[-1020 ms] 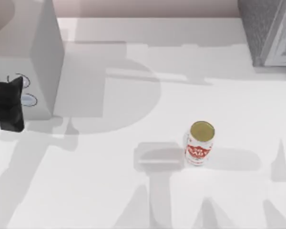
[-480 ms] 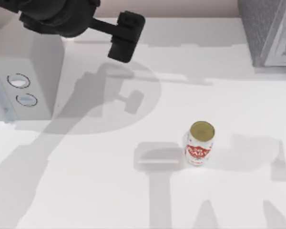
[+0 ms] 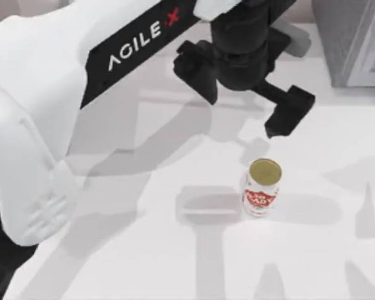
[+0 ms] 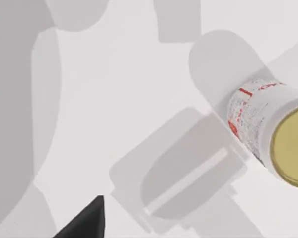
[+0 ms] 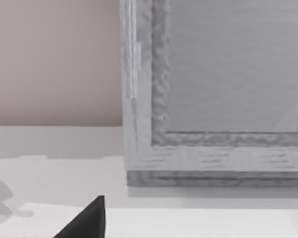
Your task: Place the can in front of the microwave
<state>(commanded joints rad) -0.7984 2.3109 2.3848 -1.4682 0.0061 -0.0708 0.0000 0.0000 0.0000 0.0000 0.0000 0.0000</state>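
Left gripper (image 3: 247, 103) now swung out over table (image 3: 112, 250) centre, spread wide, nothing held, just behind can (image 3: 262, 187). Can unmoved (upright, ungrasped); grasp judged next.

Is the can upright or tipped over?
Upright: the can stands on the table, gold top up, untouched by the left gripper.

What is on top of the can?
Nothing rests on the can; its gold top is bare. The left gripper hangs above the table just behind it, not touching. The can's underside, against the table, is hidden.
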